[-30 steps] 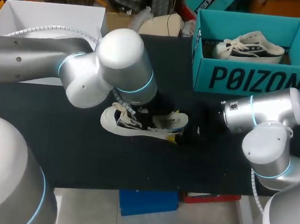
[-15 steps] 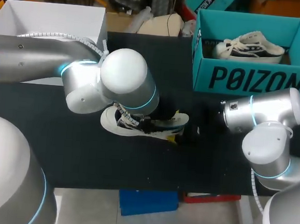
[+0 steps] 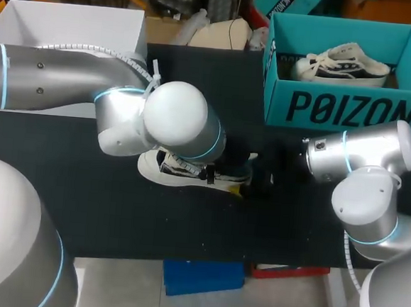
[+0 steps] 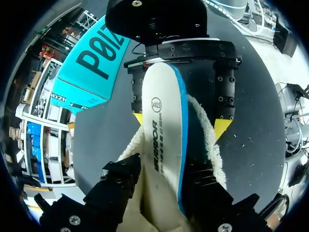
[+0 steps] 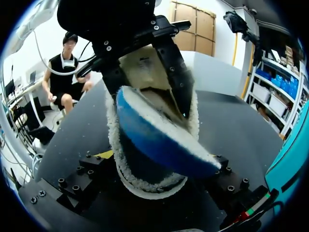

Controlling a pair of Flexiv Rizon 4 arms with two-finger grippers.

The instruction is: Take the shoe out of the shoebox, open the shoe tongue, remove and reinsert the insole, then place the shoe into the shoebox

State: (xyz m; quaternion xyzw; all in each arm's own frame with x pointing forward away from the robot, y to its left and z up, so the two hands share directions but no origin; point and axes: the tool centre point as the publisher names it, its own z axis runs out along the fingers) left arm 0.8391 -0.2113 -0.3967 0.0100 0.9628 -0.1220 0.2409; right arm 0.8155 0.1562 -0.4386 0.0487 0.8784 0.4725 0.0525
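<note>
left gripper (image 4: 161,180) sits low over the shoe (image 3: 163,170) on the black table (image 3: 115,217), fingers drawn in close on the insole (image 4: 161,116), which stands on edge between them, white face to one side, blue rim to the other. the insole's long axis runs straight ahead of this gripper, along the shoe's length, to the right gripper (image 4: 179,123), which faces it head-on. the right gripper is spread wide, yellow tips against either side of the fleece-lined collar (image 4: 206,126) at the heel end, so it has the shoe pinned. seen from the right wrist, the insole's rounded end rises out of the opening just ahead of those fingers, blue underside showing; how much of the fore part sits inside i cannot tell. judgement: insole part in, part out, and any slide must follow that shared axis, left arm moving, right arm bracing. risk: fleece drags on the insole's edge, or the two grippers, near each other, foul. teal shoebox (image 3: 351,108) lies well off behind the right gripper, a second shoe (image 3: 341,64) in it; white box (image 3: 66,22) beyond the left arm; neither in the way
</note>
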